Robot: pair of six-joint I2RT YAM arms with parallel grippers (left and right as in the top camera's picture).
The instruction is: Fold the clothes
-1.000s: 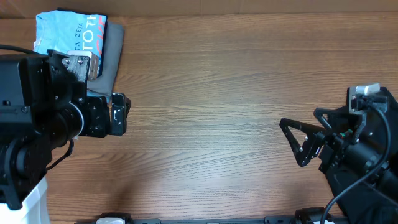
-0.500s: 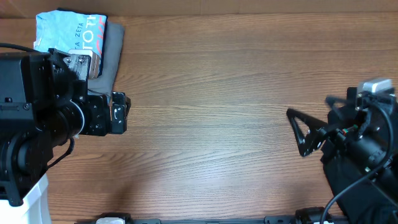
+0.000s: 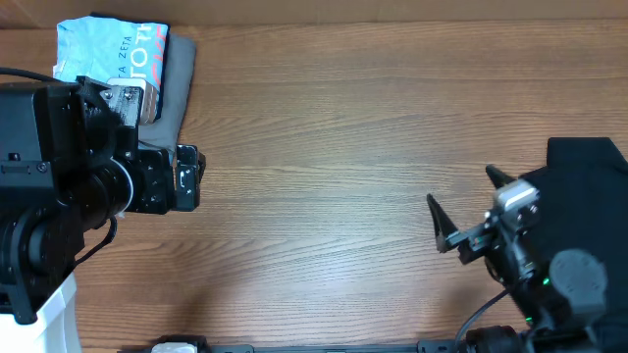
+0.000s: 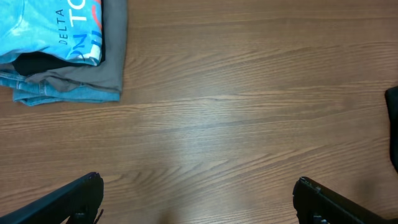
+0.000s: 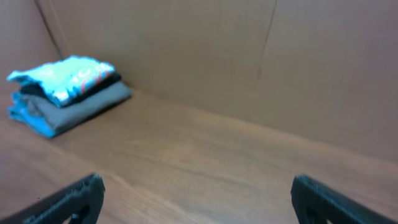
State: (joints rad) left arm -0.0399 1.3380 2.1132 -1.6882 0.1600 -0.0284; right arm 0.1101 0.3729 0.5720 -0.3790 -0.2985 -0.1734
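Overhead: folded clothes (image 3: 113, 54) stacked in the far left corner of the worktop (image 3: 334, 118), just behind the left gripper (image 3: 186, 178) and well apart from the right gripper (image 3: 466, 201) near the right edge, spread wide on nothing.

From the left wrist: pile at upper left, light blue shirt on top, grey and denim beneath; jaws parted, empty.

From the right wrist: pile far off to the left, blurred; jaws wide, nothing between.

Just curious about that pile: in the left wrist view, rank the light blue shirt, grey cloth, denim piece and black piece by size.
1. light blue T-shirt with lettering
2. grey fabric piece
3. denim-blue fabric piece
4. black fabric piece, barely showing
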